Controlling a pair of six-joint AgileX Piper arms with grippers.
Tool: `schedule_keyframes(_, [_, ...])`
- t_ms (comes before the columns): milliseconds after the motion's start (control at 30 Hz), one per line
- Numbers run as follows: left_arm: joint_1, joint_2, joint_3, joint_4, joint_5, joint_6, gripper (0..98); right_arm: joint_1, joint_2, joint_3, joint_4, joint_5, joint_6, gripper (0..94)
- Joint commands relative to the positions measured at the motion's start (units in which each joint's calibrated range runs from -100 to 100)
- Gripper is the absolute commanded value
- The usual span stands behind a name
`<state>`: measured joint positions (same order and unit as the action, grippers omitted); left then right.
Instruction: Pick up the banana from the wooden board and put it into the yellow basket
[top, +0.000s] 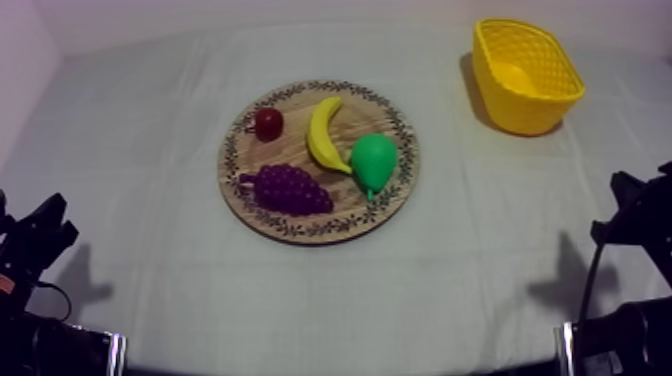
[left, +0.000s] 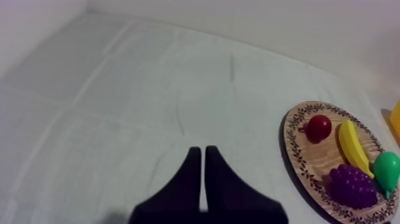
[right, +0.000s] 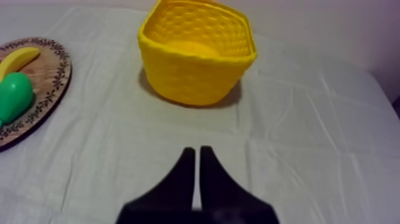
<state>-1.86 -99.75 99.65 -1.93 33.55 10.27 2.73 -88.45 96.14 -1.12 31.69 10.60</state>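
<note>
A yellow banana (top: 322, 135) lies on the round wooden board (top: 300, 222) at the table's middle, between a small red fruit (top: 267, 123) and a green pear (top: 374, 162). The yellow basket (top: 526, 76) stands empty at the back right. My left gripper (left: 203, 152) is shut on nothing, its fingers together as a wedge over bare cloth, well to the side of the board (left: 303, 155) and banana (left: 353, 147). My right gripper (right: 197, 152) is likewise shut on nothing, short of the basket (right: 196, 50), with the banana (right: 16, 60) far off to its side.
Purple grapes (top: 287, 189) lie on the board's near part. Both arms are at the table's edges, left (top: 35, 240) and right (top: 632, 215). Bare cloth runs between the board and the basket.
</note>
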Motion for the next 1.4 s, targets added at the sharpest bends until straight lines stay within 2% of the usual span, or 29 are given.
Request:
schedule_keyframes(0, [0.0, 0.0, 0.0, 0.0, 0.0, 0.0, 0.0, 0.1, 3.3, -2.7, 0.0, -0.2, 0.0, 0.6])
schedule_keyframes(367, [0.0, 0.0, 0.0, 0.0, 0.0, 0.0, 0.0, -0.1, 15.9, -21.0, -1.7, 3.0, 1.6, 0.6])
schedule_keyframes(600, [0.0, 0.0, 0.0, 0.0, 0.0, 0.0, 0.0, -2.4, 24.0, -34.5, -0.2, 7.4, 0.7, 0.6])
schedule_keyframes(967, [0.0, 0.0, 0.0, 0.0, 0.0, 0.0, 0.0, -11.2, 39.0, -59.7, 4.9, 21.1, -2.8, 0.6])
schedule_keyframes(1233, [0.0, 0.0, 0.0, 0.0, 0.0, 0.0, 0.0, -18.5, 49.4, -75.9, 7.3, 32.5, -4.9, 0.6])
schedule_keyframes(1367, [0.0, 0.0, 0.0, 0.0, 0.0, 0.0, 0.0, -21.4, 54.3, -82.5, 7.6, 36.5, -5.6, 0.6])
